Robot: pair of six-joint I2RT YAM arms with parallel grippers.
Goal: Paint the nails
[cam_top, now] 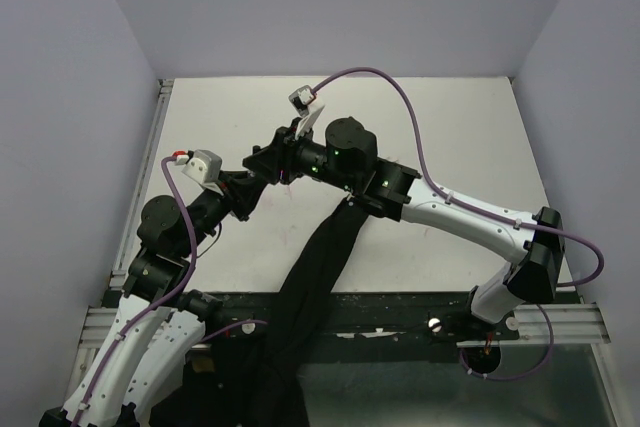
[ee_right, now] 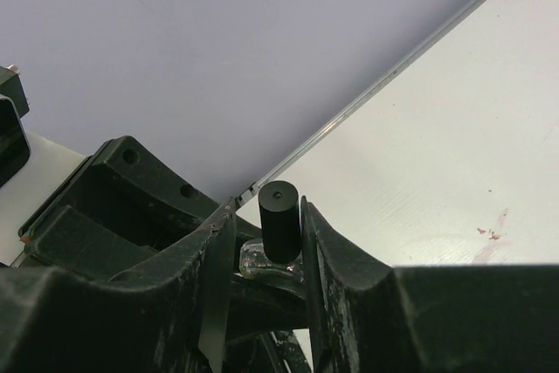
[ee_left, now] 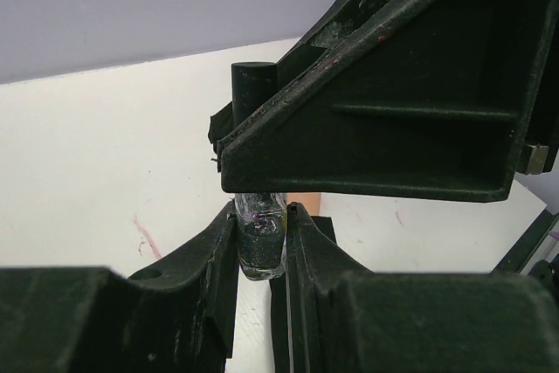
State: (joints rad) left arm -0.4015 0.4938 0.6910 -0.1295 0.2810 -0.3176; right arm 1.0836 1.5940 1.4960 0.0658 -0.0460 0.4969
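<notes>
Left tool (ee_left: 262,214) clamps one glass bottle (ee_left: 262,255); my right tool (ee_right: 267,207) stands narrowly parted round its black cap (ee_right: 279,220). One white, pink-stained table (cam_top: 450,127), lilac walls (cam_top: 350,7); one black sleeve (cam_top: 320,267) lies on it, nails hidden beneath my arms.

Even, bright, seemingly overhead light; soft shadows on the white table (cam_top: 470,147); close foreground slightly soft.
</notes>
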